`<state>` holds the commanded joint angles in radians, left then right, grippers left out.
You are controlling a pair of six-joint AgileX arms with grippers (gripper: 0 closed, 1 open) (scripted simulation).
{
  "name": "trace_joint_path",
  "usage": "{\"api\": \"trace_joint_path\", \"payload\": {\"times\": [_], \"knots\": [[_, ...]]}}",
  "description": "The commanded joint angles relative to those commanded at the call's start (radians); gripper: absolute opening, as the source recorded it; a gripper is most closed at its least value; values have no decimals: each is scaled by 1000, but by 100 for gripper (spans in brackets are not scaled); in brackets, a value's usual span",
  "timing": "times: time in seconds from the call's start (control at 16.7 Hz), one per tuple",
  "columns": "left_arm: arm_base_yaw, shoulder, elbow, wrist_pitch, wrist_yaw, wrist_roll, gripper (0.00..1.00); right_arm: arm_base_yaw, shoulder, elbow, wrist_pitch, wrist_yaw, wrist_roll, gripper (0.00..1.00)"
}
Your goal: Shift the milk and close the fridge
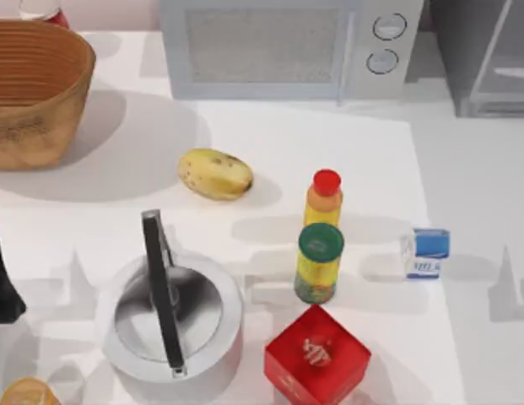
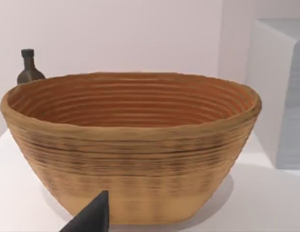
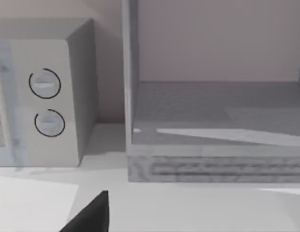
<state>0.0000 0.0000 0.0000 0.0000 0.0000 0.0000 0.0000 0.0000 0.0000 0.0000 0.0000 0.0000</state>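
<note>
Nearest the camera in the top view, a red cube (image 1: 317,357) and a steel kettle (image 1: 172,317) with a dark handle are seen at the front of the bench (image 1: 93,219); behind the cube stand a green-capped can (image 1: 319,263) and a yellow red-capped bottle (image 1: 325,198), with a banana (image 1: 215,174) and a woven basket (image 1: 35,89) further to the left.

The milk (image 1: 427,252) is found upright on the right half of the bench, just to the right of the can and apart from it; its long axis is judged vertical. The fridge (image 1: 485,59) stands at the back right corner with its door swung open, beside the microwave (image 1: 291,46); in the right wrist view its bare inner shelf (image 3: 212,108) is faced directly.

The left arm (image 1: 3,287) is parked at the left edge; a single dark tip of the left fingers (image 2: 92,217) is shown before the basket, and likewise one tip of the right fingers (image 3: 89,215) before the fridge; how far either pair is spread cannot be told, and nothing is seen held.

The carton lies on the right side, near the fridge, so the right arm is judged the nearer and the likelier to be used for it.

Blue lettering is printed on the carton's side but cannot be read; a white emblem on the cube is likewise unreadable.
</note>
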Motion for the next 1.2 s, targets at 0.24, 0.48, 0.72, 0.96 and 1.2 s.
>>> {"api": "trace_joint_path", "payload": {"times": [0.24, 0.48, 0.72, 0.96, 1.2], "knots": [[0, 0, 0, 0, 0, 0, 100, 34, 35, 2, 35, 34, 1, 100], [0, 0, 0, 0, 0, 0, 100, 217, 200, 8, 193, 217, 5, 100], [0, 0, 0, 0, 0, 0, 100, 483, 405, 13, 387, 485, 9, 100], [0, 0, 0, 0, 0, 0, 100, 733, 593, 19, 561, 737, 14, 100], [0, 0, 0, 0, 0, 0, 100, 894, 738, 23, 700, 898, 17, 100]]}}
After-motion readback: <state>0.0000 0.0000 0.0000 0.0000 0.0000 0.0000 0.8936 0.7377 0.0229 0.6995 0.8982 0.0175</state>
